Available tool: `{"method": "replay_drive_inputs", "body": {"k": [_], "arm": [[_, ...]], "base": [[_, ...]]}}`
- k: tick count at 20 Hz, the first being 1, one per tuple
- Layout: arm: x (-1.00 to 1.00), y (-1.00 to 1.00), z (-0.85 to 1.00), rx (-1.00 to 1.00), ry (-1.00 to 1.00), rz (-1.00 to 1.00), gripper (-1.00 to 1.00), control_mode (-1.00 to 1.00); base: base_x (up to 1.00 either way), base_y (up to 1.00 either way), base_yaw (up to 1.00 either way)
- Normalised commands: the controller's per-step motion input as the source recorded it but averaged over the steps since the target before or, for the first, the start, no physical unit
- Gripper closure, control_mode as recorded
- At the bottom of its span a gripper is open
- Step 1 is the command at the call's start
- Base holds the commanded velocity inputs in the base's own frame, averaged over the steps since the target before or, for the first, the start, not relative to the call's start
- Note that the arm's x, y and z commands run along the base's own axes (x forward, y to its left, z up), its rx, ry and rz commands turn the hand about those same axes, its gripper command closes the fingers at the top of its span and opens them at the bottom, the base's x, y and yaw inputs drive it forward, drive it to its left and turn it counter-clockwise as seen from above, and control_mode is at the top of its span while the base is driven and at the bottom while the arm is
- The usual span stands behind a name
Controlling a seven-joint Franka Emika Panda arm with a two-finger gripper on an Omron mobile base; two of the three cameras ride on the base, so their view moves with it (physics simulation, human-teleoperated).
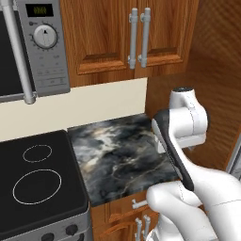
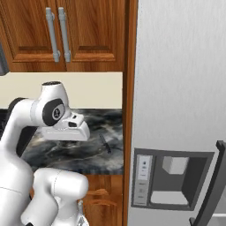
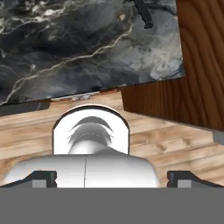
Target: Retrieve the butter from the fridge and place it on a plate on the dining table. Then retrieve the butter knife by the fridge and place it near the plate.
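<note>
The tool (image 3: 112, 179) hangs above the front edge of the counter (image 1: 117, 155), its two dark finger tips (image 3: 43, 178) standing far apart at either side of the hand view, with nothing between them: the jaws are wide and hold nothing. In the right base view the tool (image 2: 66, 139) sits under the white wrist block, over the marbled top, though its tips are hard to make out there.

Beyond the tool, the counter top (image 3: 78, 43) is black and grey marble. On it, toward the back and near the wooden side panel (image 3: 203, 57), lies a small dark slim thing, the butter knife (image 3: 144, 13). The right base view shows the same knife (image 2: 106, 144) lying on the marble just beside the wooden panel that stands between the counter and the fridge (image 2: 181, 88). The knife is well apart from the tool.

The fridge is light grey, and one of its doors appears open. A water dispenser panel (image 2: 170, 178) is set in the door, and a dark grey handle (image 2: 212, 185) slants at the lower right.

To the left of the counter sits a black stove top (image 1: 37, 179) with ring marks. Above it hangs a microwave (image 1: 33, 47) with a round dial. Wooden wall cabinets (image 1: 127, 33) with grey handles hang above the counter, and a cream wall strip runs beneath them. Below the counter edge are wooden drawer fronts (image 1: 124, 212) with grey handles.
</note>
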Motion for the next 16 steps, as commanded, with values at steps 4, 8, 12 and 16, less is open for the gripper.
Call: {"method": "replay_drive_inputs", "body": {"k": [4,8,12,16], "arm": [[0.5,-0.28,-0.46,-0.1,0.0,0.06,-1.0,-1.0],[0.49,-0.28,-0.4,-0.05,0.0,0.11,-1.0,-1.0],[0.48,-0.18,-0.32,-0.01,-0.02,0.11,-1.0,-1.0],[0.54,-0.02,-0.33,-0.01,-0.07,0.11,-1.0,-1.0]], "base": [[0.0,0.0,0.0],[0.0,0.0,0.0],[0.0,0.0,0.0],[0.0,0.0,0.0]]}}
